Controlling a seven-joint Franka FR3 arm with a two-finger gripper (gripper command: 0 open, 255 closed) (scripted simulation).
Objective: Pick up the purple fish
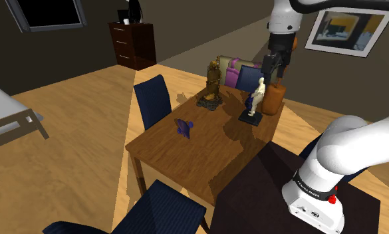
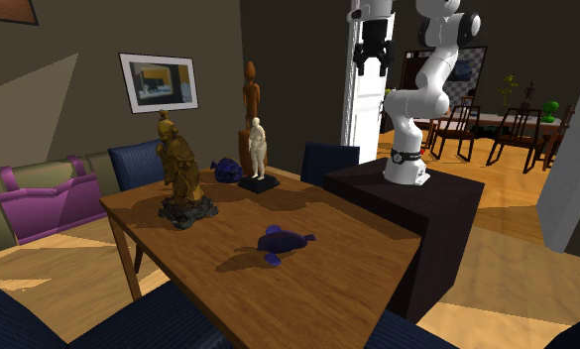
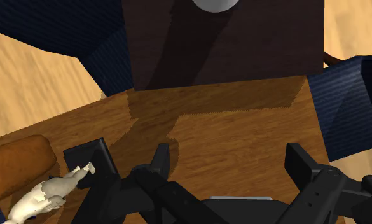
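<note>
The purple fish [image 1: 183,126] [image 2: 283,241] lies on the brown wooden table [image 1: 206,159] [image 2: 357,248], towards the shoulder view's left of the tabletop. My black gripper [image 1: 274,72] [image 2: 372,58] hangs high above the table's edge near the stand, well away from the fish and above a white figurine [image 1: 256,96] [image 2: 258,149]. In the wrist view the gripper [image 3: 232,168] is open, its fingers [image 3: 160,162] wide apart with bare table wood between them and nothing held.
A golden statue [image 1: 213,83] [image 2: 178,164] stands near a corner of the table. The white figurine [image 3: 44,194] on its black base is next to a tall orange-brown figure [image 1: 274,100] [image 2: 251,99] [image 3: 16,165]. Blue chairs [image 1: 153,100] [image 2: 329,161] ring the table; the dark stand [image 2: 406,208] adjoins it.
</note>
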